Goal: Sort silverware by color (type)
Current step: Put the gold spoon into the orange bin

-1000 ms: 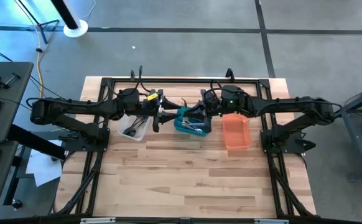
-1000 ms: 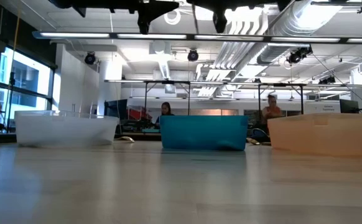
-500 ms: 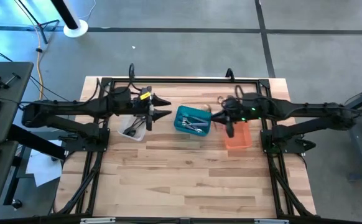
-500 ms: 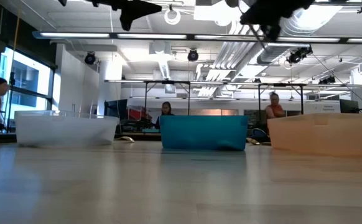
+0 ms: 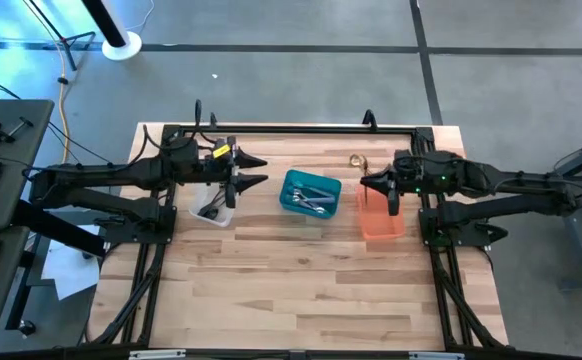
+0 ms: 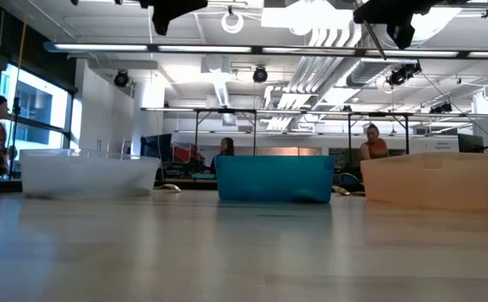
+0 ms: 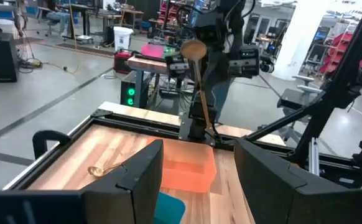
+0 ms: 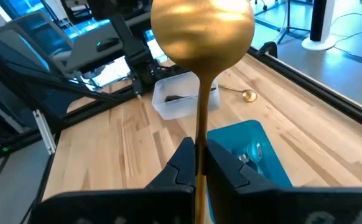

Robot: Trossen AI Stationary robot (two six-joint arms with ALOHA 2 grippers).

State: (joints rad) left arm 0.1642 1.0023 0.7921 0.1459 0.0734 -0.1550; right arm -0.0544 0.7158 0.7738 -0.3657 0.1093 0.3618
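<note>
The right gripper, above the orange rectangular plastic bin, has its fingers clamped on the handle of a gold-toned metal spoon, while the left gripper, fingers spread and holding nothing, hangs over the table beside the clear plastic bin.

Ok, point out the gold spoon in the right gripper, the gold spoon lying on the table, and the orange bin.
Held gold spoon (image 8: pixel 202 23), right wrist view, on its bowl.
Loose gold spoon (image 5: pixel 356 160), high view, on its bowl.
Orange bin (image 5: pixel 380 225), high view, on its floor.
</note>
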